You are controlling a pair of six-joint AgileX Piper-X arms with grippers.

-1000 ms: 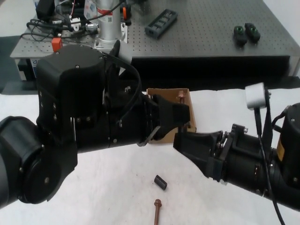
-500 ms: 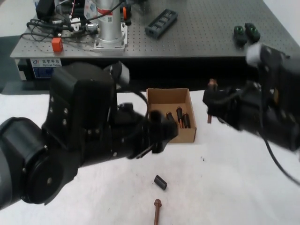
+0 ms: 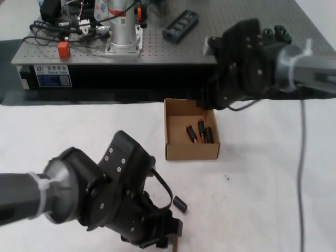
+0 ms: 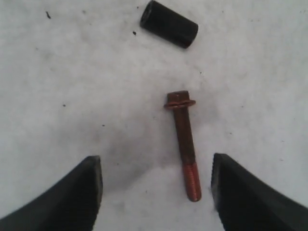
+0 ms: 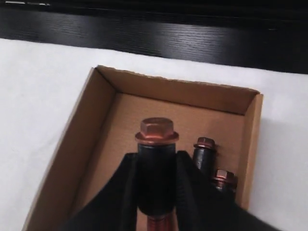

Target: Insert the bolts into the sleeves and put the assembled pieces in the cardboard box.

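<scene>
My right gripper (image 5: 156, 166) is shut on a black sleeve with a copper bolt (image 5: 155, 132) through it, held over the cardboard box (image 5: 178, 91). From the high view that gripper (image 3: 209, 105) hangs above the far right part of the box (image 3: 191, 151). Three assembled pieces (image 3: 200, 131) lie inside by the right wall. My left gripper (image 4: 155, 166) is open and low over the white cloth, its fingers on either side of a loose copper bolt (image 4: 184, 149). A loose black sleeve (image 4: 169, 24) lies just beyond the bolt's head. From the high view, the left gripper (image 3: 169, 239) is at the front edge, with the sleeve (image 3: 180, 203) beside it.
A dark perforated bench (image 3: 226, 42) runs along the back with a black tray (image 3: 180, 25), two black-and-green parts (image 3: 275, 35), a metal post (image 3: 123, 31), cables and an orange block (image 3: 63, 49). White cloth (image 3: 262, 199) covers the front.
The left arm pulled back from the box and dropped low over the loose bolt at the front. The right arm swung away, then over the box's far side, carrying the assembled piece.
</scene>
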